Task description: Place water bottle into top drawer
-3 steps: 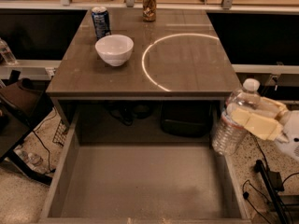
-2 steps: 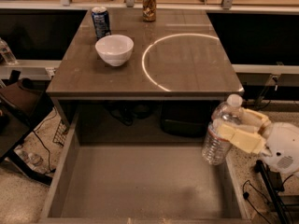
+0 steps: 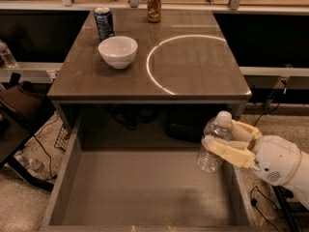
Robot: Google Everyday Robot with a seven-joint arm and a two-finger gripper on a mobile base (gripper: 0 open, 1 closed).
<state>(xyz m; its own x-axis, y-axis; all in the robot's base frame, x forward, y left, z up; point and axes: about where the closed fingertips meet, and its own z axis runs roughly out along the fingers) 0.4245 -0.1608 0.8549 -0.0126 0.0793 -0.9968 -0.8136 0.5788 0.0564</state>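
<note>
soft overhead light, fairly dim. a bright ring of glare (image 3: 147, 66) curves over the tabletop (image 3: 193, 81), upper middle, with deep shadow beneath. at lower right the pale gripper (image 3: 218, 138), clamped on the water bottle (image 3: 210, 159), catches light; the top drawer (image 3: 145, 197) floor is dull.

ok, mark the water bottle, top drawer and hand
water bottle (image 3: 208, 159): camera view, lower body.
top drawer (image 3: 145, 192): camera view, bare bottom.
hand (image 3: 218, 140): camera view, between fingertips, gripping bottle over drawer's right side.

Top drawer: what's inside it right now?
The top drawer shows only a bare bottom. The hand, at its right edge, grips the water bottle over that side, hiding a patch of the right wall.
</note>
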